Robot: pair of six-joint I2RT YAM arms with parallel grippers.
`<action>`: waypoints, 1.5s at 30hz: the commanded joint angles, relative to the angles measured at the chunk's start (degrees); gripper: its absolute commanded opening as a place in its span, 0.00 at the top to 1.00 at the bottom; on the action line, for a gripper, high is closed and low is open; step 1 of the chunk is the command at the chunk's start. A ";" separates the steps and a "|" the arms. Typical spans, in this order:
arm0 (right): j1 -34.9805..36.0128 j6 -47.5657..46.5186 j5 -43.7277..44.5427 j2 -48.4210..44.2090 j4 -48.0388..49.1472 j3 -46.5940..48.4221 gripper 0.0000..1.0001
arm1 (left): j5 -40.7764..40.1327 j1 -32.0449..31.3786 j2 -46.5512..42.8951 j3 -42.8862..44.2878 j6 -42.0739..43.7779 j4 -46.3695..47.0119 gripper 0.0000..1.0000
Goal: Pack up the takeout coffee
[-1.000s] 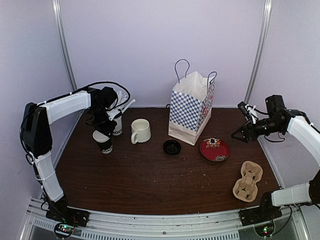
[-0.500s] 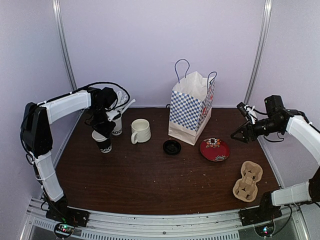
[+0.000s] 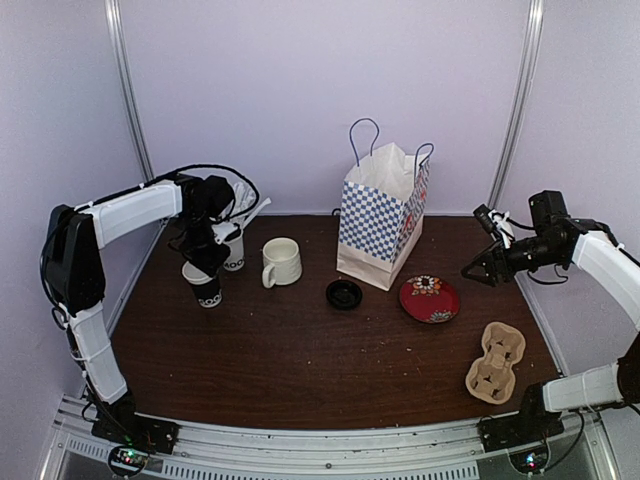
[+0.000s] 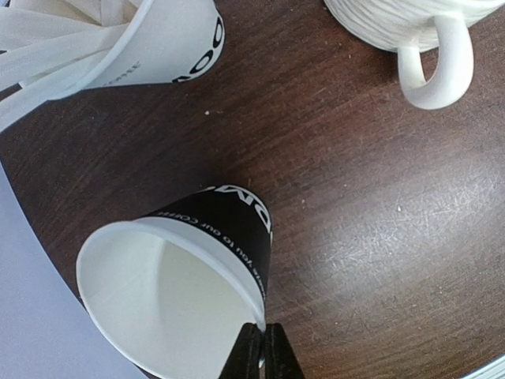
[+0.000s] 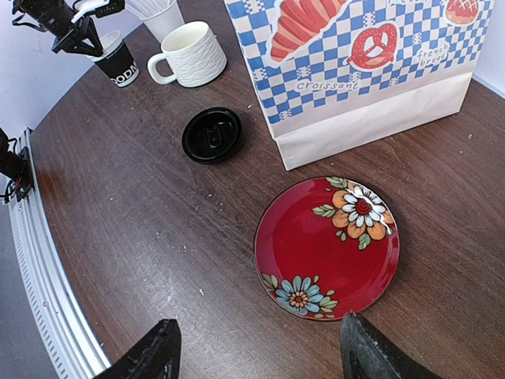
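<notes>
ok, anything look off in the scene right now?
The takeout coffee cup is open: its black lid lies apart on the table, near the checkered bag. The left gripper pinches the cup's bare rim, and the cup looks empty inside.

- The left arm (image 3: pixel 130 212) is showing white rounded shells, with black blocks sitting at its joints.
- A thin black cable (image 3: pixel 215 168) is looping over its far part.
- The right arm (image 3: pixel 600 255) is wearing the same white shells and black joints.
- The fingers (image 4: pixel 246 362) of the left gripper (image 4: pixel 260 332) are looking black, narrow and flat.
- The fingers (image 5: pixel 158 355) of the right gripper (image 5: pixel 260 320) are appearing as two dark, tapered tips.
- The black bases (image 3: pixel 135 430) are carrying small green lights.
</notes>
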 commanded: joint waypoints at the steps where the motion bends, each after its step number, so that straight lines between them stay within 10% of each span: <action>1: -0.52 -0.69 0.31 -0.07 0.77 -0.50 0.28 | -1.01 -1.92 -1.81 2.54 -0.39 -3.70 1.00; 22: -0.34 -0.69 -0.06 1.43 0.85 0.04 0.29 | -2.06 -38.15 6.31 26.16 2.29 -13.76 1.00; 45: -0.08 -1.75 1.12 2.11 0.66 -0.32 0.29 | 5.00 -45.26 12.51 22.50 6.14 -9.75 1.00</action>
